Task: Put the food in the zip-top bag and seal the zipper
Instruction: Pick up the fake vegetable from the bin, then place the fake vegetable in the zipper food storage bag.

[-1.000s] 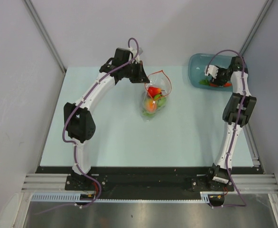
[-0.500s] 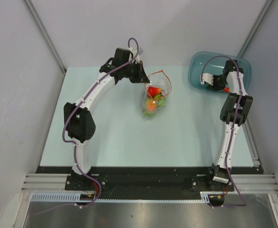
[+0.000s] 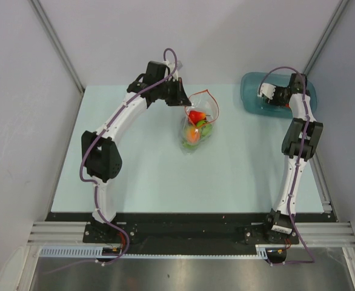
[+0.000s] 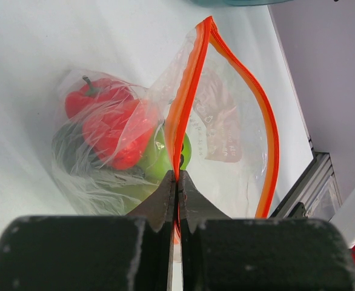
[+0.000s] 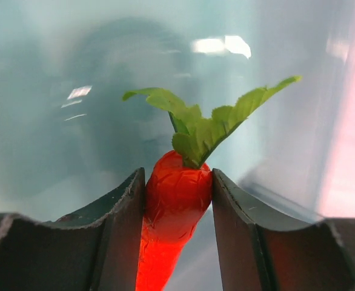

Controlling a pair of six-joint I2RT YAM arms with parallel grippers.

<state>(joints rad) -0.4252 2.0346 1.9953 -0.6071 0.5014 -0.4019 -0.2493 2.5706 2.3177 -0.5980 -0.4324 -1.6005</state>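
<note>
At the far middle of the table (image 3: 153,176), the bag (image 3: 197,126) lies on its side with its mouth turned toward the left gripper (image 4: 177,180). That gripper's jaws are pressed together with no gap showing, pinching one strip of the zipper (image 4: 186,91) at the bag's edge. The pinched strip runs straight up from the fingertips to a corner. From there the other strip curves away down the right side, so the mouth gapes wide. Inside the bag sit a red pepper (image 4: 114,121), a green ball (image 4: 165,159) just beside it, and a dark green piece (image 4: 65,145) behind them at the left. The top view also shows an orange piece (image 3: 191,137) low in the bag.

Well apart from the bag, at the far right corner of the table, the right gripper (image 5: 178,174) is over the teal tray (image 3: 250,91). Its jaws are partly closed around the carrot (image 5: 176,203). Both fingers touch the carrot's sides just below its leaves (image 5: 195,124), which fan out toward the tray wall. Whether the carrot's tip rests on the tray floor or hangs clear of it cannot be told.
</note>
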